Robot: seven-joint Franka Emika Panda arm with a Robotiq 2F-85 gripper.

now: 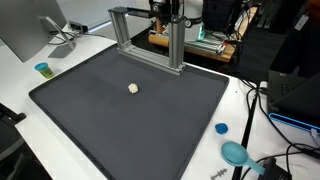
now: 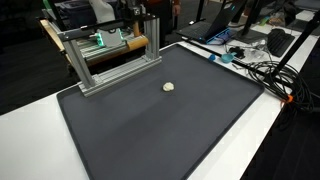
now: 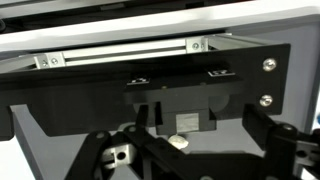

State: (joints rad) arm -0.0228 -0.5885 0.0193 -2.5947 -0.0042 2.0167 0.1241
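Fingers (image 3: 268, 135) stand spread wide at the bottom of your wrist view — released, gripping nothing. You see the small cream ball (image 3: 178, 143) at lower centre between them, touching neither; in both exterior views that ball (image 1: 133, 88) (image 2: 168, 87) lies on the black mat (image 1: 120, 120) near mid-frame, below the aluminium frame (image 1: 150, 35).

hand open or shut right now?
Open. Wrist view shows the hand with fingers wide apart; the small cream lump lies on the dark mat between them, touching neither.
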